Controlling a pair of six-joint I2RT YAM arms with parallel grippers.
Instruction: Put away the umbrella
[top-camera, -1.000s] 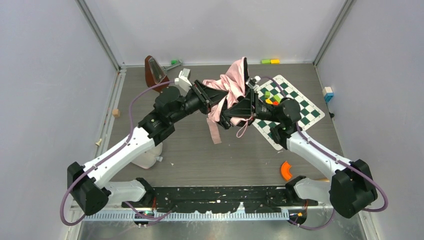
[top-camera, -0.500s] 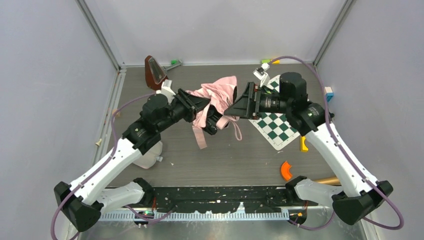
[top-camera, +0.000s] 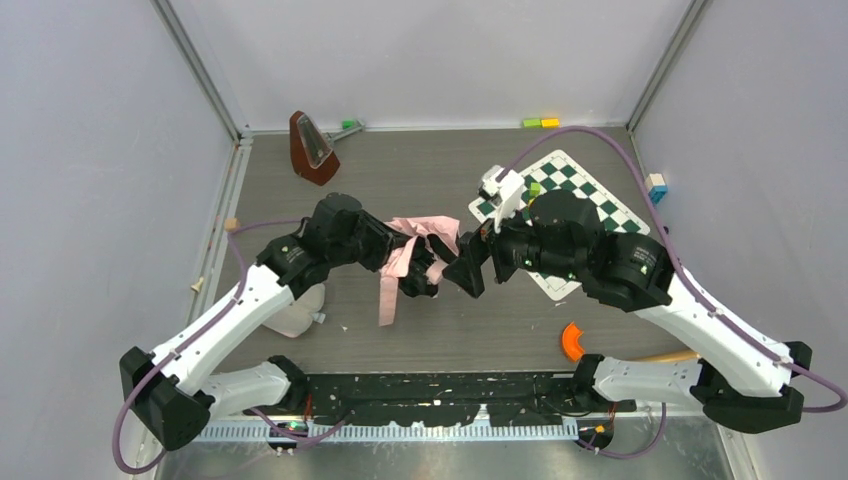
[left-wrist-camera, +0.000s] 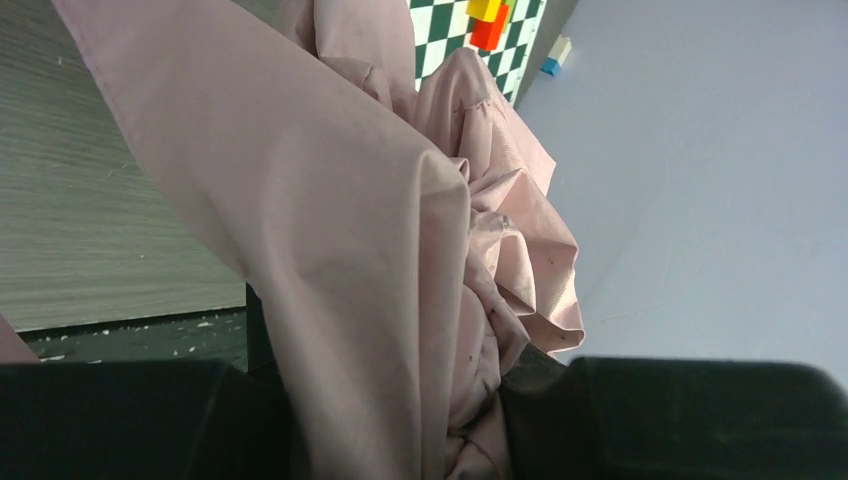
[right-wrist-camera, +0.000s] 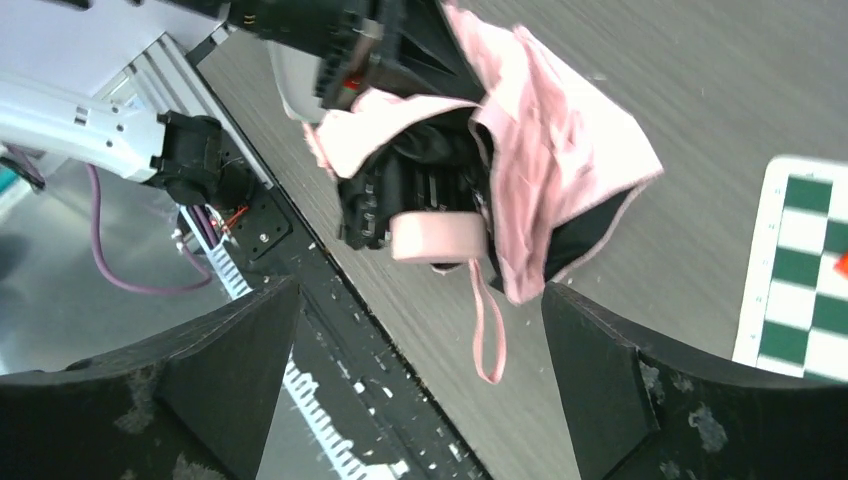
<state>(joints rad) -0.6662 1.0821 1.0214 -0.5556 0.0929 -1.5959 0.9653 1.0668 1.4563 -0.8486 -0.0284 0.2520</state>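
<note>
You're in the gathering step. Your left claw (top-camera: 396, 252) pinches the umbrella (top-camera: 420, 238) by its bunched pink canopy over the middle of the desk (top-camera: 440, 330). Cloth fills the left wrist view, so that grip seems firm rather than proven. Your right claw (top-camera: 466, 270) stands spread and empty, facing the handle (right-wrist-camera: 438, 236) and dangling strap (right-wrist-camera: 488, 335). Next, I'd judge, you bring it onto the handle, squarely and clear of the loose cloth.

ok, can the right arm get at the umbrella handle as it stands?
Probably yes: the right end effector is open, facing the handle end-on, nothing between; the left end effector holds the umbrella.
</note>
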